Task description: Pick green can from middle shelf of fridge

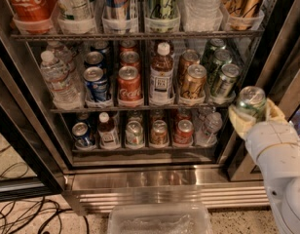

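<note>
My gripper (251, 115) is at the right, outside the fridge (140, 174) and in front of its right frame. It is shut on a green can (250, 102) with a silver top, held upright between pale fingers (237, 122). The can is clear of the middle shelf (140, 106). Three more green cans (224, 81) stand in the right lane of that shelf, next to gold-brown cans (194, 82). My white arm (281, 169) runs down to the lower right corner.
The middle shelf also holds a brown bottle (161, 72), red cans (129, 83), blue cans (95, 82) and water bottles (56, 77). Tall cans fill the top rack (140, 34). Small cans and bottles fill the bottom rack. A clear plastic bin (159, 219) sits on the floor in front. Cables (23, 218) lie at lower left.
</note>
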Motion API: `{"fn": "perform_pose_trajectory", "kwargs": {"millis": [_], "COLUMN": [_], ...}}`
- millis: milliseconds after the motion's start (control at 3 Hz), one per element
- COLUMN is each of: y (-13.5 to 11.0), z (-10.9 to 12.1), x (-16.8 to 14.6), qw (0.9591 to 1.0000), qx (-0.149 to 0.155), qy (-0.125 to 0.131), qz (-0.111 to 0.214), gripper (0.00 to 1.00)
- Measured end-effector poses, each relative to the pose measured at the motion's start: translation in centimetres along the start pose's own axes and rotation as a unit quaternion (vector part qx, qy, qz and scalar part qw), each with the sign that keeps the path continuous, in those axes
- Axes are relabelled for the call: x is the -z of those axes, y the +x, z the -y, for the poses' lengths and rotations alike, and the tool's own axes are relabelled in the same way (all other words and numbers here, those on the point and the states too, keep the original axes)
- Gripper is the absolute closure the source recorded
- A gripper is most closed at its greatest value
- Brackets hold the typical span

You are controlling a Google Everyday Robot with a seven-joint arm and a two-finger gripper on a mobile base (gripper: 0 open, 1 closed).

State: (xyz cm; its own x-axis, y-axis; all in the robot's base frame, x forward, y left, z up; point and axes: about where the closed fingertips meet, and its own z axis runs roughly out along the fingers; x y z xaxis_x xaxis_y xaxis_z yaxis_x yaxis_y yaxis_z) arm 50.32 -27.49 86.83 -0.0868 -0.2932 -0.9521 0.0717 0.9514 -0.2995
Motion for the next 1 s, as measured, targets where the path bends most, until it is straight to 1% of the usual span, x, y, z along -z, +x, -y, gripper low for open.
{"fn": "perform_pose_trajectory", "kwargs": {"millis": [333, 667, 1000], "y": [-0.97, -0.93, -1.15], "z": [-1.61, -1.62, -2.21], "x": [0.42, 0.41, 0.28], "qw": [0.9995, 0.9995, 0.9992], "qx": [0.005, 0.005, 0.005], "qy": [-0.03, -0.03, -0.039], "qz": [-0.001, -0.001, 0.001], "gripper": [1.0, 1.0, 1.0]}}
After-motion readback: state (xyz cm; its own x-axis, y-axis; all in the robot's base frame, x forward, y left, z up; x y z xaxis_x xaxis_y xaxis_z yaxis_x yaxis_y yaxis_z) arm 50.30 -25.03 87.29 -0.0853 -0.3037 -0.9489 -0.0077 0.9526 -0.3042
